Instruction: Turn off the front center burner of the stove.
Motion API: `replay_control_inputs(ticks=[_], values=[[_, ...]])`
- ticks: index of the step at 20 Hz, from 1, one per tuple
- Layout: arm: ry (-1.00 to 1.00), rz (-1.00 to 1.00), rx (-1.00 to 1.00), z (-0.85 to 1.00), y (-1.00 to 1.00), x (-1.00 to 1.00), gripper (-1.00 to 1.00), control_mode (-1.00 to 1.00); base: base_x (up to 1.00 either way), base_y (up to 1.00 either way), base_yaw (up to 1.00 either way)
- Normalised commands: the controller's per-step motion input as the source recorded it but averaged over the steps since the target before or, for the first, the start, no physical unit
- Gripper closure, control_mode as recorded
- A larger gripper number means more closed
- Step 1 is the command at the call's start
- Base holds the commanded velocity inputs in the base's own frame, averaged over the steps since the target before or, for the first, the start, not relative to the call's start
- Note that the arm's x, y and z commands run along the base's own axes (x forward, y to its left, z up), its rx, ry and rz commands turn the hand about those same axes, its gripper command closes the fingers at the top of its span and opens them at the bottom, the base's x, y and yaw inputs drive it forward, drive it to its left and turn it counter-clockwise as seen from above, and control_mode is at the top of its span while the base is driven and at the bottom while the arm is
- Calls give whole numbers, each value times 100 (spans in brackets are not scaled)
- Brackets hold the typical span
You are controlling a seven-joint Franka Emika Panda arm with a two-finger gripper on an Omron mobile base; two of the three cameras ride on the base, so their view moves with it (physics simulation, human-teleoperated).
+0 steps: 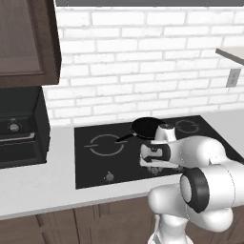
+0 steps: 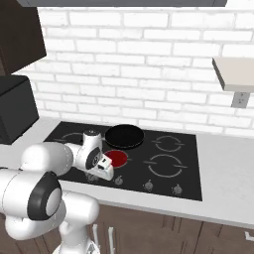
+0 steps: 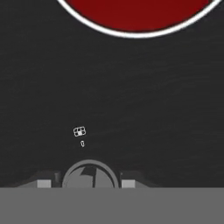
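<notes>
White brick backs the pale tabletop (image 2: 223, 173), where the stove (image 2: 188, 149) lies with its front center burner (image 2: 118, 158) glowing red just before a black frying pan (image 2: 124, 135). Near the stove's front edge, the fingers (image 3: 89, 183) are clenched on a round grey knob (image 3: 89, 175).

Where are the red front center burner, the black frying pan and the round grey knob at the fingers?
Red-glowing front center burner (image 2: 118, 158): right base view, on its red disc.
Round black frying pan (image 2: 124, 136): right base view, centre of its base.
Round grey knob (image 3: 89, 175): hand view, on its face between the fingers.
</notes>
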Motion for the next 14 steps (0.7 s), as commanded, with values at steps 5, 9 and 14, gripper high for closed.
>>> replay_control_inputs(ticks=[5, 9, 14], values=[[0, -56, 7, -21, -15, 0, 100, -100, 0, 0, 0], [0, -61, 3, -28, -6, 0, 100, -100, 0, 0, 0], [0, -65, 1, -33, -1, 0, 100, -100, 0, 0, 0]])
